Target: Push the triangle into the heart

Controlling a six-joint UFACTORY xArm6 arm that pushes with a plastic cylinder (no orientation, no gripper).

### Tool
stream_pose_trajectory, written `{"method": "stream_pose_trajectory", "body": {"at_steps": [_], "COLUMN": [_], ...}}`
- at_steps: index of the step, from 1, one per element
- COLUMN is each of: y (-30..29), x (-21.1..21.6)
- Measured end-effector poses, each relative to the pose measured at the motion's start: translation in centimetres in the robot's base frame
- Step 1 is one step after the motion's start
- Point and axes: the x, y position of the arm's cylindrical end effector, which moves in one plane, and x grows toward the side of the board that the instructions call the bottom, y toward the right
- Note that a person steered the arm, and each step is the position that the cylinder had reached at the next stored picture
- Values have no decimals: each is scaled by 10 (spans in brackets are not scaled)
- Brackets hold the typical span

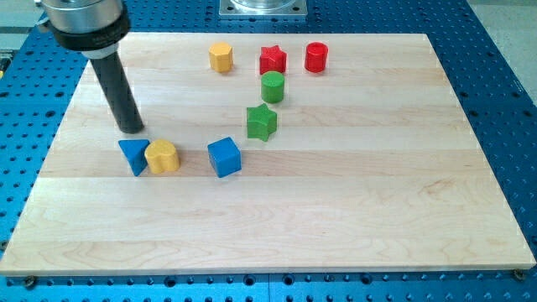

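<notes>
The blue triangle [133, 156] lies at the board's left, touching the yellow heart [163, 156] on its right side. My tip [131, 130] rests on the board just above the triangle's top edge, close to it; I cannot tell whether it touches it. The dark rod rises from there to the view's top left.
A blue cube [224, 157] sits right of the heart. A green star [262, 122] and a green cylinder [272, 86] stand above it. Near the top edge are a yellow hexagon [221, 57], a red star [272, 59] and a red cylinder [316, 57]. The wooden board [403, 193] lies on a blue perforated table.
</notes>
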Motion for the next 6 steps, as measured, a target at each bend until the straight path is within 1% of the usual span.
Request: {"method": "stream_pose_trajectory", "body": {"at_steps": [2, 3, 4, 5, 6], "y": [-20, -72, -82, -19, -2], "x": [0, 18, 55, 55, 70]}}
